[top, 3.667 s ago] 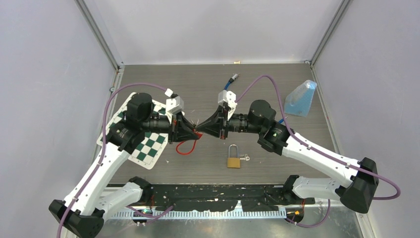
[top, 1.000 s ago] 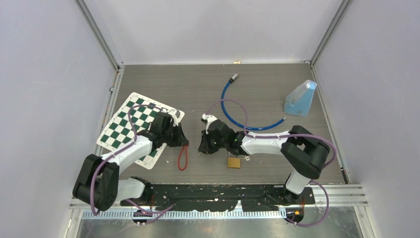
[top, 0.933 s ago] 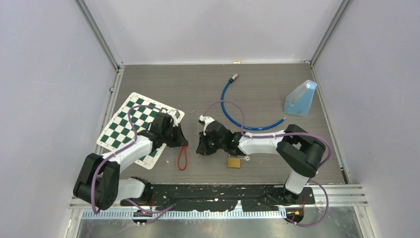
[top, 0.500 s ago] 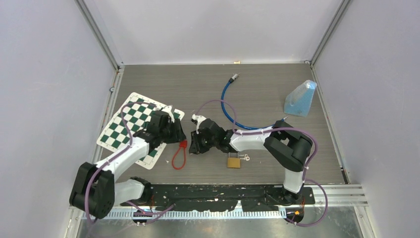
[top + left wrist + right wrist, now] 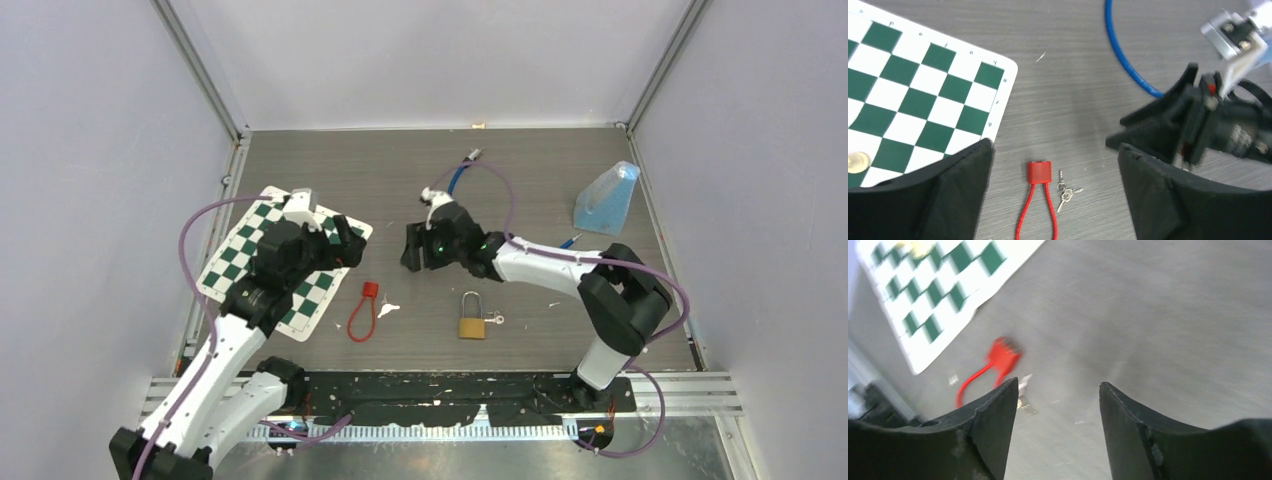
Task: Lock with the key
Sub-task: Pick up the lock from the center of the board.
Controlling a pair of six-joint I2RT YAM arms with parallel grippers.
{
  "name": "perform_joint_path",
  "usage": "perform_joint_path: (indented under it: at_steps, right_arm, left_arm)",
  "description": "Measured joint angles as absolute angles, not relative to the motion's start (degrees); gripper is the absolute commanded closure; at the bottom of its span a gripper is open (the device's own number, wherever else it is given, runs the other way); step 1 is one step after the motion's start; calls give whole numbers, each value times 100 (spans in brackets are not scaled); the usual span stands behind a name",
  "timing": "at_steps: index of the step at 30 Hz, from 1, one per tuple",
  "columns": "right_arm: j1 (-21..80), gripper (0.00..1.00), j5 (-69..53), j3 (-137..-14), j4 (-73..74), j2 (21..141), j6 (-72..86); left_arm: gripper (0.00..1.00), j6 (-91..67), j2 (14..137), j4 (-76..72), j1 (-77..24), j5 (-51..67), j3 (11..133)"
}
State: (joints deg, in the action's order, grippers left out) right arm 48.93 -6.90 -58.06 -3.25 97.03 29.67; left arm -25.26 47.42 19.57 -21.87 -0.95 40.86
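Lower centre of the frame: I see the red cable lock and key side by side on the table | left gripper spread wide, empty | right gripper parted, empty

Walls: you had them plain, pale lilac, on three sides.
Table: your top was grey wood-grain, evenly lit.

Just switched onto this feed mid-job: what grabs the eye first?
The red cable lock lies loose with a small set of keys right beside it, near the green checkerboard mat. Both claws, left and right, hang open and empty over that spot. A brass padlock sits apart, to the right of the keys.
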Motion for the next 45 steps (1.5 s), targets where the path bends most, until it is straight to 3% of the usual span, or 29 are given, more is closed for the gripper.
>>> perform_joint_path:
  at_steps: [1,4,6,10,17,23,28,30,31,32,34,45]
  right_arm:
    - [4727,21,-447,-5850,-134,9623,2862]
    - [4381,13,397,-6200,554,9673,2303]
    - [4313,1,904,-6622,1066,9918,1885]
    - [4309,4,1673,-7376,1726,10661,1219]
    - [4012,1,1925,-7865,2370,11365,816]
    - [3715,15,1695,-8007,2475,11513,797]
    - [3420,31,1031,-8016,2473,11544,856]
    - [3299,45,701,-8016,2486,11555,878]
    - [3260,59,580,-8016,2497,11559,869]
    - [3140,90,279,-8027,2504,11563,854]
    - [3118,94,176,-8049,2530,11568,799]
    - [3098,95,-860,-7518,2340,11128,419]
  left_arm:
    - [0,-2497,4545,2001,-2182,-106,4110]
    - [0,-2432,4005,2064,-2171,-115,4189]
    - [0,-2342,3826,2150,-2167,-134,4316]
    - [0,-2198,3695,2263,-2161,-150,4584]
    - [0,-2154,3691,2462,-2161,-110,4550]
    - [0,-2106,3701,2547,-2161,-84,4453]
    - [0,-2060,3701,2567,-2161,-82,4453]
    - [0,-2053,3701,2578,-2161,-82,4453]
    - [0,-2053,3701,2585,-2161,-82,4453]
    - [1,-2056,3701,2606,-2161,-84,4445]
    - [0,-2058,3708,2609,-2161,-54,4442]
    - [3,-2303,4501,2506,-2161,561,4427]
